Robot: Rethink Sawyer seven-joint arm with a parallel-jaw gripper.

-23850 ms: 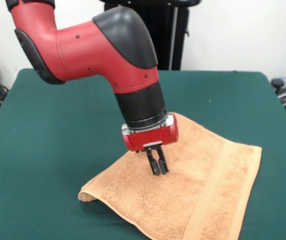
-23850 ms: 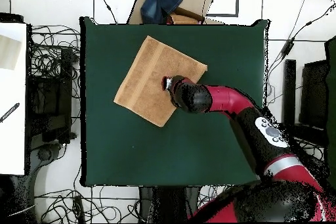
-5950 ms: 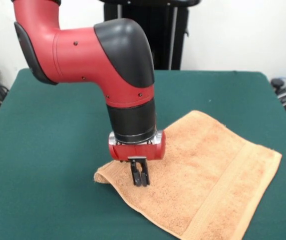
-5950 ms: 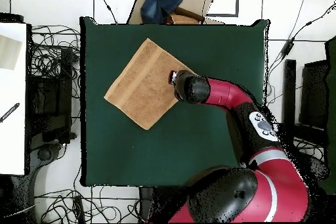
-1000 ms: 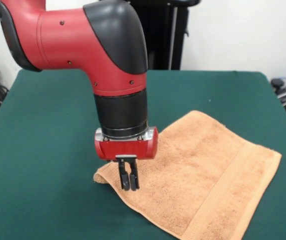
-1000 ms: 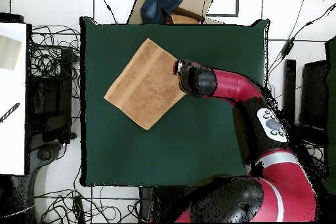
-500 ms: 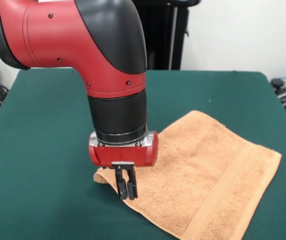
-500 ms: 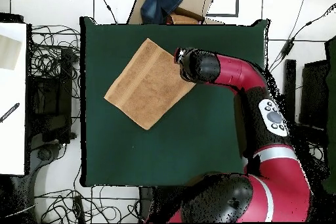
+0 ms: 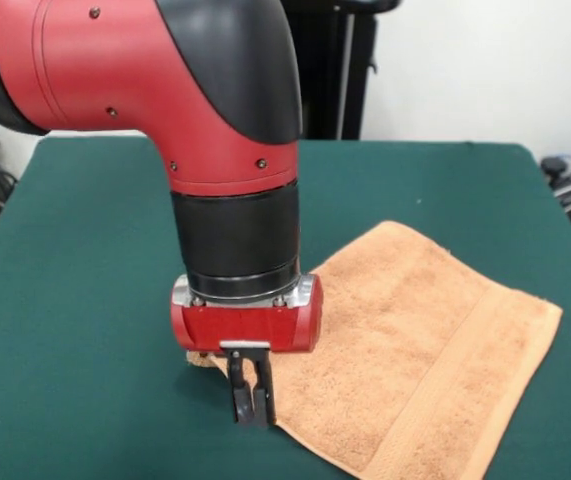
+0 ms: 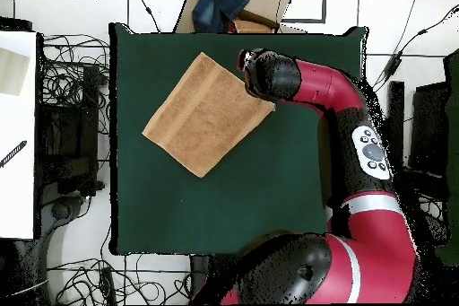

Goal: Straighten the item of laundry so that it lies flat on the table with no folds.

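The peach-orange towel (image 9: 415,340) lies on the dark green table (image 9: 75,300), right of centre in the front view, with a woven band (image 9: 445,385) near its right end. It looks mostly flat; its left corner is rumpled and partly hidden behind the red wrist. My gripper (image 9: 251,400) points not quite straight down at the towel's near left edge, its fingers close together and holding nothing. In the overhead view the towel (image 10: 202,114) lies as a tilted rectangle, and the arm's wrist (image 10: 264,74) covers its upper right edge and hides the gripper.
The black pedestal (image 9: 325,70) stands at the table's far side. In the overhead view a cardboard box with blue cloth (image 10: 235,4) lies beyond the table's top edge, a white surface (image 10: 16,132) stands at the left, and cables lie around the table (image 10: 224,195).
The gripper has moved toward the table's near side and slightly left in the front view, leaving the towel where it was. In the overhead view the towel's right corner is no longer covered by the arm.
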